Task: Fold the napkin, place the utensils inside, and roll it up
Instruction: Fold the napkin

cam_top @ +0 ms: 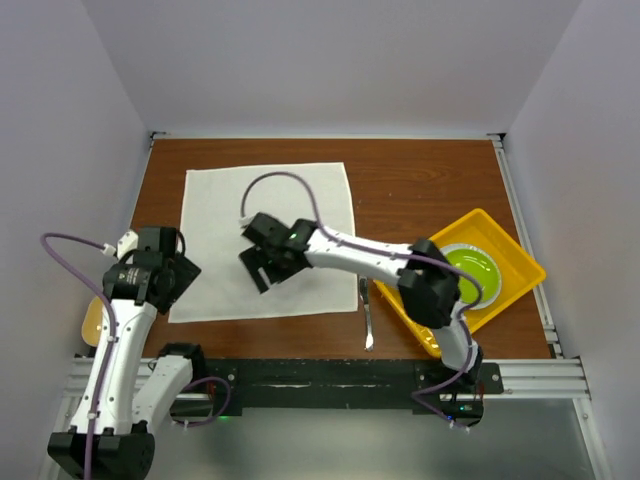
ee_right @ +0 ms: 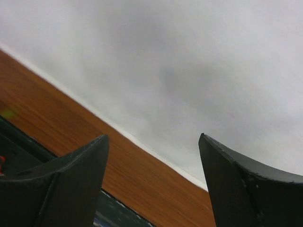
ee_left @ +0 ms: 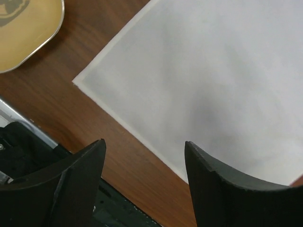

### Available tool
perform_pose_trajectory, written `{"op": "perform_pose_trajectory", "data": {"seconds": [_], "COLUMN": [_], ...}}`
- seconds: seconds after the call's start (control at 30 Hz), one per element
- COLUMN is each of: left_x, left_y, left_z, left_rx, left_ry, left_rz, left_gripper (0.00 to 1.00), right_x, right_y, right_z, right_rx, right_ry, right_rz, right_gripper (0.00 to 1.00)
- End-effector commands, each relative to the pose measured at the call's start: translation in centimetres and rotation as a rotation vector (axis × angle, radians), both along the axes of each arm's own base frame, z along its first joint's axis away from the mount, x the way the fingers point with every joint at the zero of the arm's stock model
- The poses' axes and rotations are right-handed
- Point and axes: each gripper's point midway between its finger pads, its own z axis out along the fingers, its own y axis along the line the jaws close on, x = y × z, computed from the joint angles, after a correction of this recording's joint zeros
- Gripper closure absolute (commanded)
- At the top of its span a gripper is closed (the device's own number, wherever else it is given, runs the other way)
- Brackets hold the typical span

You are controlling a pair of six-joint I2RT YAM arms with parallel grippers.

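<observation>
napkin (cam_top: 215, 230) flat below right gripper (cam_top: 258, 272) — jaws spread, knife (cam_top: 367, 315) just beside

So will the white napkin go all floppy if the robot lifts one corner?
Probably floppy: the napkin is thin cloth lying flat, so a lifted corner should droop. It looks light and may bunch on the wooden table if pushed.

On table (cam_top: 420, 185), knife (cam_top: 366, 315) between napkin (cam_top: 225, 225) and tray (cam_top: 522, 268)
</observation>
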Motion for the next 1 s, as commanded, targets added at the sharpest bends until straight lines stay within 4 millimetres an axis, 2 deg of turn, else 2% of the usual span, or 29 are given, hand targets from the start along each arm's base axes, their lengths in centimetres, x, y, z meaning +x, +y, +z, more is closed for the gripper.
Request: {"op": "perform_pose_trajectory", "data": {"seconds": [0.0,0.03,0.07,0.13,0.27,0.37,0.63,0.83,0.97], "left_x": [-0.5,-1.4,-1.1,-1.2,-2.3,-3.3,-4.2,-3.1,-2.6], "left_y": [1.9,2.2,2.4,2.5,3.6,3.7,6.1,6.8,7.3], "left_z": [-3.9,-5.9,-6.2,-6.7,-8.2,-11.0,-11.3,-12.1,-12.5], "left_rx": [0.063,0.072,0.081,0.068,0.089,0.080,0.200,0.226,0.222], "left_ry": [0.058,0.108,0.101,0.110,0.122,0.164,0.193,0.237,0.234], "left_rz": [0.136,0.174,0.188,0.246,0.406,0.493,0.641,0.619,0.619], "left_gripper": [0.27,0.28,0.29,0.32,0.38,0.41,0.40,0.42,0.46], "right_x": [4.2,4.7,5.7,6.4,7.8,8.2,10.0,11.3,11.2], "right_y": [-7.4,-8.5,-10.3,-11.8,-14.3,-15.1,-16.9,-17.4,-17.5], "right_z": [5.6,6.9,7.0,8.6,10.3,11.2,10.9,10.7,10.7], "right_rx": [0.055,0.066,0.044,0.051,0.043,0.039,-0.014,-0.021,0.003], "right_ry": [-0.034,-0.049,-0.053,-0.080,-0.115,-0.130,-0.122,-0.103,-0.080], "right_rz": [-0.176,-0.191,-0.213,-0.223,-0.237,-0.228,-0.223,-0.232,-0.244], "right_gripper": [0.20,0.20,0.20,0.20,0.19,0.19,0.19,0.19,0.19]}}
